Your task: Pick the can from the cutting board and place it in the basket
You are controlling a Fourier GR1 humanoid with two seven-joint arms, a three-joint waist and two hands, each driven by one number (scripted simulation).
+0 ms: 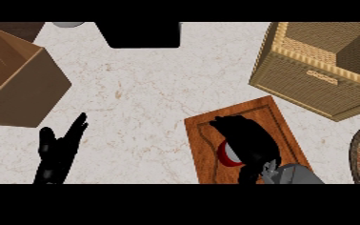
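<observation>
A wooden cutting board (271, 119) lies at the lower right of the counter. On it stands a can (226, 154) with a red rim and pale top, mostly hidden. My right hand (247, 140) covers the can from above, fingers stretched out past it. The woven basket (302, 71) stands at the upper right, just beyond the board's far corner, its inside partly visible. My left hand (60, 148) rests at the lower left with fingers straight and pointing up, far from the board.
A brown cardboard box (28, 83) sits at the left edge. A black object (141, 33) stands at the top centre, with a grey round thing (68, 24) beside it. A dark rounded edge (355, 150) shows at the far right.
</observation>
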